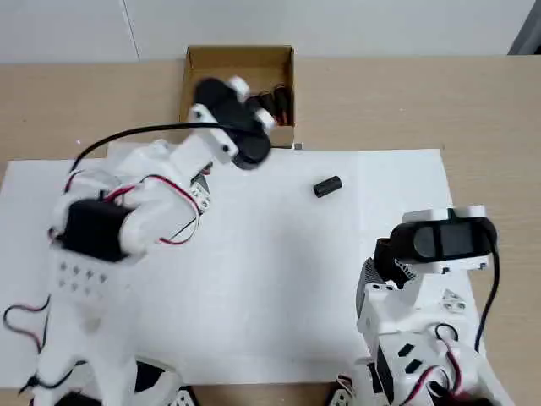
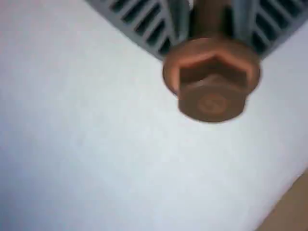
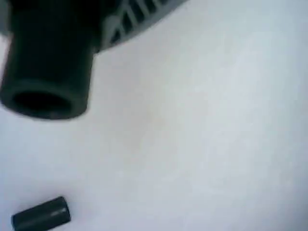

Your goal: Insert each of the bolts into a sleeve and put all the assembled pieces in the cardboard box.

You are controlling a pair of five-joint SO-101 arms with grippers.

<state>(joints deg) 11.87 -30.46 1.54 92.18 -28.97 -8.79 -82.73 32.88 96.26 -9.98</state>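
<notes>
One bolt (image 2: 211,82) held — one sleeve (image 3: 48,62) held.

The blurred left arm (image 1: 230,127) hides the front wall of the cardboard box (image 1: 241,57) and part of what look like assembled pieces (image 1: 280,103) inside, while the shank of the bolt (image 2: 211,82) and the far end of the held sleeve (image 3: 48,62) are cut off at the wrist views' edges
</notes>
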